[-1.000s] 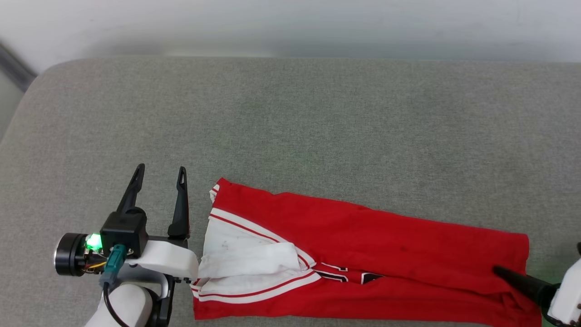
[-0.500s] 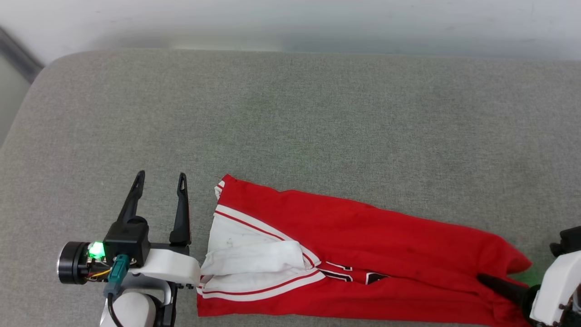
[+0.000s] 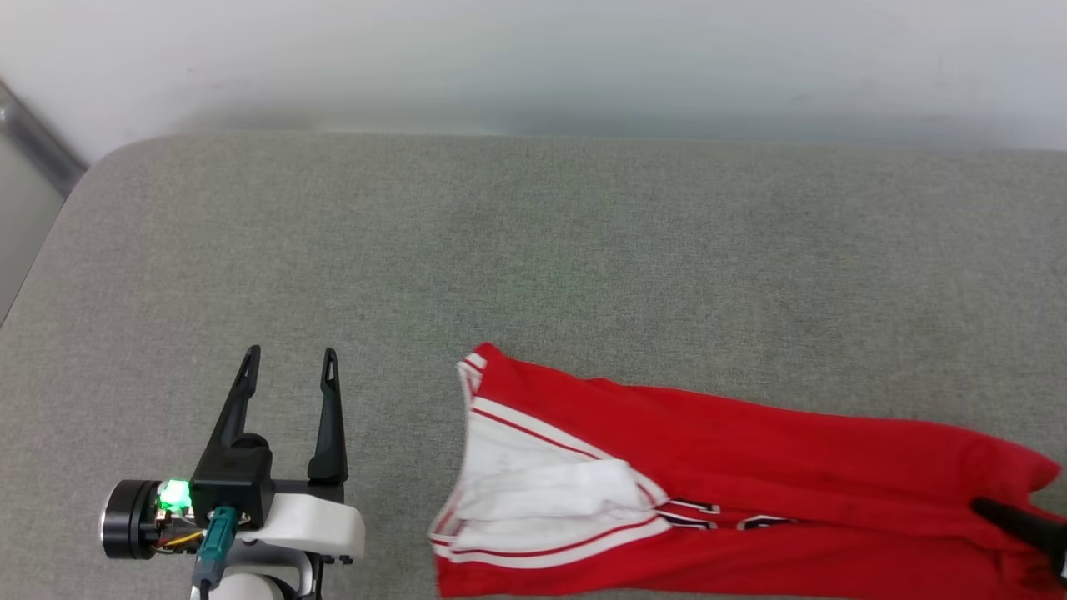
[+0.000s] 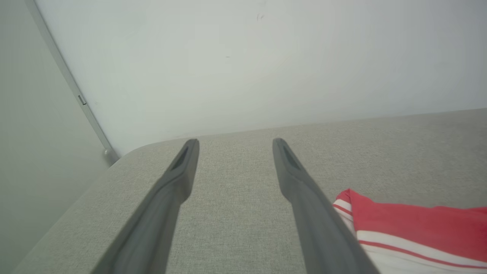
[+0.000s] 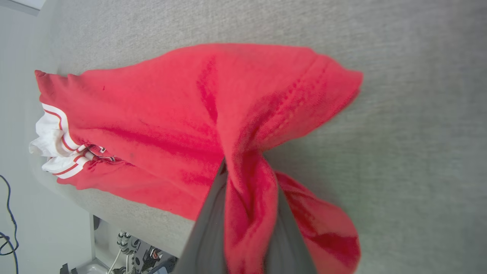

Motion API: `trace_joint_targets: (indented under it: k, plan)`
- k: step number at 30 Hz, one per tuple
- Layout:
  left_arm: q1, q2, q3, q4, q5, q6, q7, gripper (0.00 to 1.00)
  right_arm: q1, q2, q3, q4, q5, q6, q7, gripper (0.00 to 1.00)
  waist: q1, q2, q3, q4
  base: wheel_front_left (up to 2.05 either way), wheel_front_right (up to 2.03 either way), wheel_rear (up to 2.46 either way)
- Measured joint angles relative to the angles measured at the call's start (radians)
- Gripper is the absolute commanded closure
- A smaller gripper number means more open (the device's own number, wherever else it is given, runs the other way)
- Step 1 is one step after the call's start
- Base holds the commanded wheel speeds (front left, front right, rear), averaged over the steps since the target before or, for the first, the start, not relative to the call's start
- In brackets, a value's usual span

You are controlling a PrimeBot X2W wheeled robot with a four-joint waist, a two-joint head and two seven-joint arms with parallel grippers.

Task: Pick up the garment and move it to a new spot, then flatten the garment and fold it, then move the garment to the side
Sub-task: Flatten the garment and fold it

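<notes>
The garment (image 3: 750, 467) is a red jersey folded into a long strip along the near edge of the grey cushion. Its white sleeve and striped trim lie at the left end, and part of the black lettering shows at the fold. My right gripper (image 3: 1013, 521) is shut on the bunched red hem at the strip's right end. In the right wrist view the garment (image 5: 159, 125) is pinched between that gripper's (image 5: 247, 182) two fingers, its cloth pulled into a twist. My left gripper (image 3: 290, 354) hovers open to the left, apart from the garment. In the left wrist view this gripper (image 4: 234, 141) holds nothing, and the garment (image 4: 411, 224) lies to its right.
The grey cushion (image 3: 533, 250) stretches wide behind the garment up to a white wall (image 3: 533, 58). Its rounded left corner (image 3: 75, 192) drops off beside a wall strip. In the right wrist view, cables and equipment (image 5: 133, 247) sit below the cushion's front edge.
My right gripper has shut on the hem and dragged the garment to the right, away from my left gripper. The hem has bunched up. The head camera has also shifted.
</notes>
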Motion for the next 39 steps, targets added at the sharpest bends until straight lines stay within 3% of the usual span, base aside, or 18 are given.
trace_joint_targets:
  k: [6,16,26,33,39]
  plan:
    - [0.033,-0.026,0.022,-0.004,0.023,-0.020,0.000,0.00,0.008,-0.063,-0.018,0.032,-0.015,0.000,0.015,1.00,0.0000,0.0000,-0.027,-0.009,0.00,0.00,0.00]
    - [0.079,-0.055,0.061,-0.014,0.044,-0.034,0.000,0.00,0.001,-0.036,0.030,-0.244,-0.055,0.000,0.087,1.00,0.0000,0.0000,-0.049,-0.025,0.00,0.00,0.00]
    - [0.078,-0.077,0.071,-0.018,0.053,-0.053,0.000,0.00,-0.149,0.136,0.116,-0.332,-0.191,0.000,0.183,1.00,0.0000,0.0000,-0.024,-0.014,0.00,0.00,0.00]
    - [0.048,-0.091,0.074,-0.012,0.054,-0.069,0.000,0.00,-0.323,0.312,0.249,-0.256,-0.325,0.000,0.229,1.00,0.0000,0.0000,0.010,0.002,0.00,0.00,0.00]
    - [0.031,-0.102,0.071,-0.004,0.055,-0.077,0.000,0.00,-0.439,0.416,0.353,-0.109,-0.418,0.000,0.215,1.00,0.0000,0.0000,0.035,0.024,0.00,0.00,0.00]
